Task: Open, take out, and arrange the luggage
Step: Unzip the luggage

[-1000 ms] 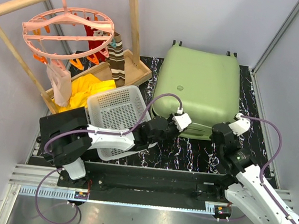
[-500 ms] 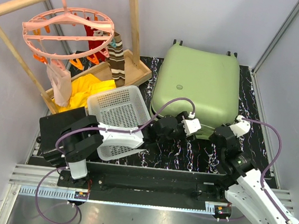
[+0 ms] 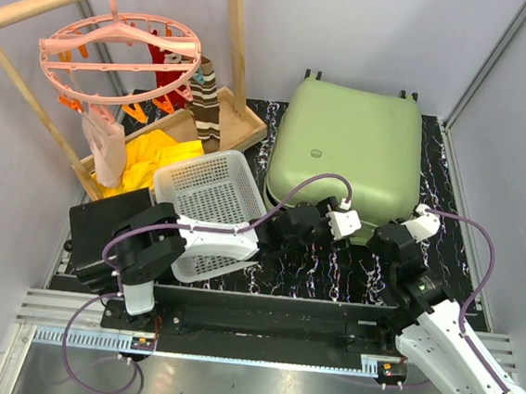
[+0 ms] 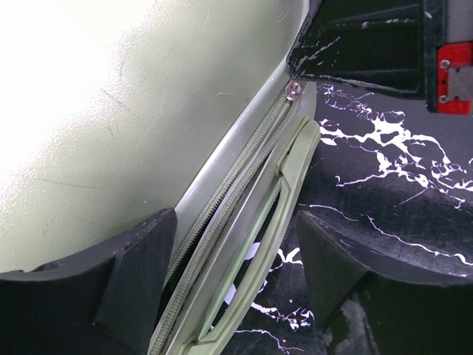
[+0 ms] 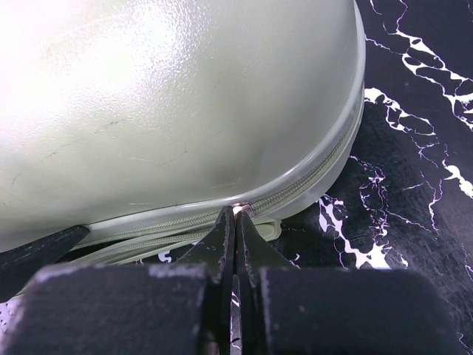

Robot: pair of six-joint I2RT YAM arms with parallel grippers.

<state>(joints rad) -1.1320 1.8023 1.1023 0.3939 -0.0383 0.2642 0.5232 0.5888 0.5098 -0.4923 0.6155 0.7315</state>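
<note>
The luggage (image 3: 347, 149), a light-green hard-shell suitcase, lies closed and flat at the back right of the black marbled mat. My left gripper (image 3: 342, 225) is at its near edge and stands open. In the left wrist view its jaws (image 4: 236, 255) straddle the zipper seam (image 4: 222, 214) and the green side handle (image 4: 292, 177) without touching them. My right gripper (image 3: 397, 236) is at the near right corner. Its fingertips (image 5: 236, 222) are shut on the metal zipper pull (image 5: 246, 210), also seen as the zipper pull (image 4: 293, 90) in the left wrist view.
A white perforated basket (image 3: 209, 196) sits left of the suitcase, beside a black boxy case (image 3: 96, 232). Behind stand a wooden rack (image 3: 236, 36) with a pink peg hanger (image 3: 118, 53), a yellow cloth (image 3: 155, 161) and a striped sock (image 3: 206, 108). Walls close in on both sides.
My left gripper has slid right along the suitcase's near edge and opened wide. The right gripper has stayed shut at the corner, barely moving.
</note>
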